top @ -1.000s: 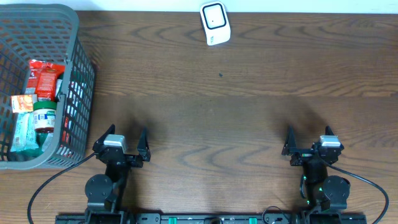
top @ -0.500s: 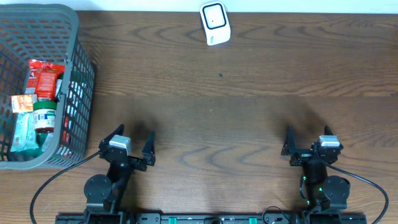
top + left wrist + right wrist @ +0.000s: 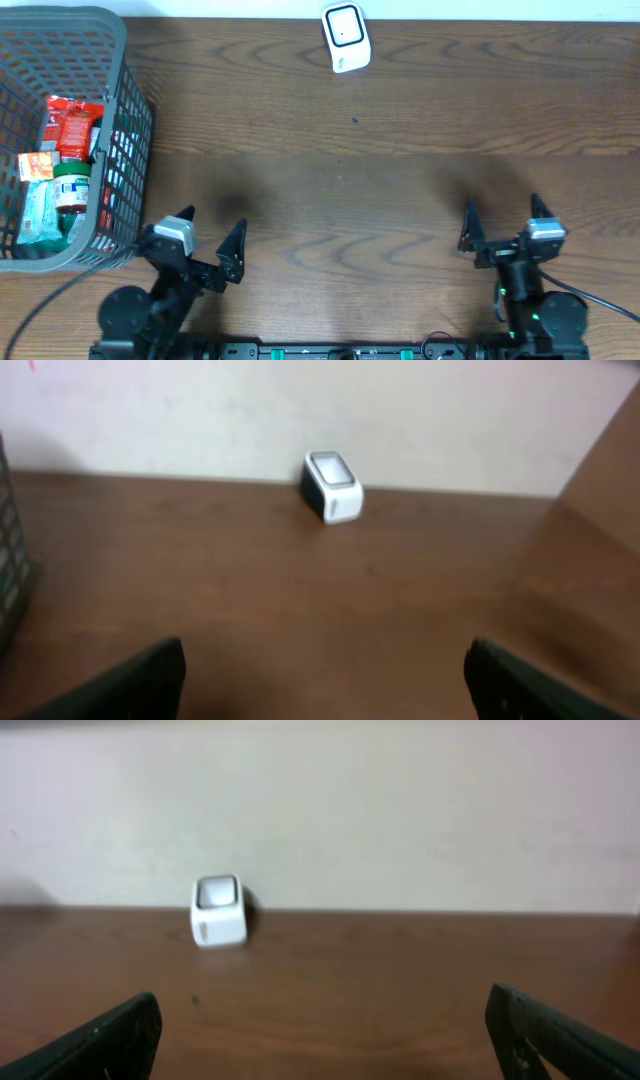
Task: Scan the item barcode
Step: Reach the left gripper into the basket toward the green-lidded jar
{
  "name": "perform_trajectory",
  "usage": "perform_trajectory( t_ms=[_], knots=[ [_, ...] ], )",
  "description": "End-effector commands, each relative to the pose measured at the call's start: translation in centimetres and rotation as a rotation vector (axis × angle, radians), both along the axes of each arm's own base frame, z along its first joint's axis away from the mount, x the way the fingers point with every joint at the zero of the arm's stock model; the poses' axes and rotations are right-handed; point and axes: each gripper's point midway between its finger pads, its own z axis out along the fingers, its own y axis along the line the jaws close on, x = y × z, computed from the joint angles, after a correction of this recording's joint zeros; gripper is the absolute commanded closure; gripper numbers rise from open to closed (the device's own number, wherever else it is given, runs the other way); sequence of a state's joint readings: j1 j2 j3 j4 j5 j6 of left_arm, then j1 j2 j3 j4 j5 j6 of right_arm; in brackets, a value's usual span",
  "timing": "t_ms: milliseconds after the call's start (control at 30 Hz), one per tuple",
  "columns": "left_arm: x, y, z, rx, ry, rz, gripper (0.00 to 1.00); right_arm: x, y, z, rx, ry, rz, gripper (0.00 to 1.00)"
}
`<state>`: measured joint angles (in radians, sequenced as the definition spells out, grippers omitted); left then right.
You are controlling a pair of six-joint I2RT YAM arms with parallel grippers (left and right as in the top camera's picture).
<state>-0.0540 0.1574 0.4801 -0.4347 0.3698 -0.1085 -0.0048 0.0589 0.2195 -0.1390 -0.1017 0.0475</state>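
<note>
The white barcode scanner (image 3: pixel 346 37) stands at the far edge of the table, also seen in the left wrist view (image 3: pixel 332 486) and the right wrist view (image 3: pixel 219 910). Several grocery items, among them a red packet (image 3: pixel 72 125) and a green-labelled can (image 3: pixel 70 186), lie in the grey basket (image 3: pixel 132 120) at the far left. My left gripper (image 3: pixel 212 226) (image 3: pixel 325 682) is open and holds nothing, raised near the front edge, right of the basket. On the right side my right gripper (image 3: pixel 502 214) (image 3: pixel 325 1038) is also open and holds nothing.
Brown wood-grain table (image 3: pixel 350 170) with a pale wall behind the scanner. The basket's corner (image 3: pixel 8 565) shows at the left of the left wrist view. Cables run from both grippers out to the sides.
The left arm's base has swung left and its gripper now points slightly more to the right. The right gripper has risen a little. Both stay open.
</note>
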Motion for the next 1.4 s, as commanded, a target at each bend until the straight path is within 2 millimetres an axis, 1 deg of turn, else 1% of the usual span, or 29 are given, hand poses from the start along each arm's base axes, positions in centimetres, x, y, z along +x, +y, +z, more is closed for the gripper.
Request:
perform_trajectory(
  t_ms=[0,133,200,267,333,367,400,500,567,633,700,800,833,867,967,1100,1133,1167,1233,1367],
  knots=[
    [-0.6,-0.3,6.0,-0.03,0.032,-0.018,0.11,-0.4,0.7,5.3,0.026,-0.02,0.037,0.01],
    [-0.5,-0.3,10.6,-0.002,0.142,-0.021,0.11,0.5,0.9,8.6,0.026,0.087,0.043,0.01],
    [-0.1,-0.3,12.9,0.045,0.201,-0.035,0.1,1.3,0.9,10.1,0.026,0.164,0.042,0.01],
    [0.5,-0.2,14.8,0.094,0.262,-0.043,0.11,2.2,1.1,11.4,0.028,0.244,0.053,0.01],
    [1.5,0.7,15.9,0.131,0.329,0.002,0.11,2.9,1.5,12.4,0.032,0.32,0.077,0.01],
    [2.5,1.6,16.6,0.162,0.383,0.049,0.02,3.5,2.0,12.9,0.037,0.382,0.1,0.01],
    [3.2,2.3,17.0,0.184,0.418,0.086,0.02,3.9,2.3,13.3,0.042,0.425,0.117,0.01],
    [5.6,4.6,17.2,0.263,0.507,0.205,0.02,5.1,2.9,13.3,0.056,0.547,0.147,0.01],
    [7.3,5.8,16.9,0.326,0.547,0.247,0.02,5.9,3.0,12.4,0.064,0.643,0.151,0.01],
    [8.9,6.0,16.2,0.368,0.576,0.232,0.02,6.3,3.0,11.4,0.069,0.713,0.149,0.01],
    [10.4,6.3,15.1,0.431,0.597,0.2,0.02,6.7,3.0,9.9,0.073,0.783,0.146,0.01],
    [11.7,6.8,14.1,0.569,0.598,0.121,0.02,7.5,3.0,8.1,0.074,0.852,0.145,0.01],
    [12.0,7.2,13.9,0.58,0.601,0.121,0.02,7.8,3.0,7.6,0.075,0.869,0.144,0.01],
    [12.1,7.4,14.0,0.571,0.6,0.132,0.02,8.0,3.0,7.2,0.077,0.885,0.143,0.01],
    [12.6,9.1,14.8,0.487,0.58,0.217,0.02,8.6,3.0,6.3,0.077,0.914,0.14,0.01],
    [12.9,13.5,16.3,0.356,0.548,0.415,0.02,8.8,2.9,5.5,0.079,0.945,0.138,0.01],
    [12.9,14.8,16.4,0.333,0.545,0.46,0.02,8.9,2.9,5.4,0.079,0.947,0.137,0.01],
    [12.7,16.5,16.7,0.315,0.541,0.513,0.02,8.9,2.9,5.4,0.079,0.949,0.137,0.01],
    [12.3,18.5,16.6,0.3,0.549,0.57,0.02,8.9,2.9,5.4,0.079,0.949,0.138,0.01],
    [11.5,22.6,15.3,0.267,0.602,0.674,0.02,8.9,2.9,5.4,0.079,0.95,0.138,0.01]
  ],
)
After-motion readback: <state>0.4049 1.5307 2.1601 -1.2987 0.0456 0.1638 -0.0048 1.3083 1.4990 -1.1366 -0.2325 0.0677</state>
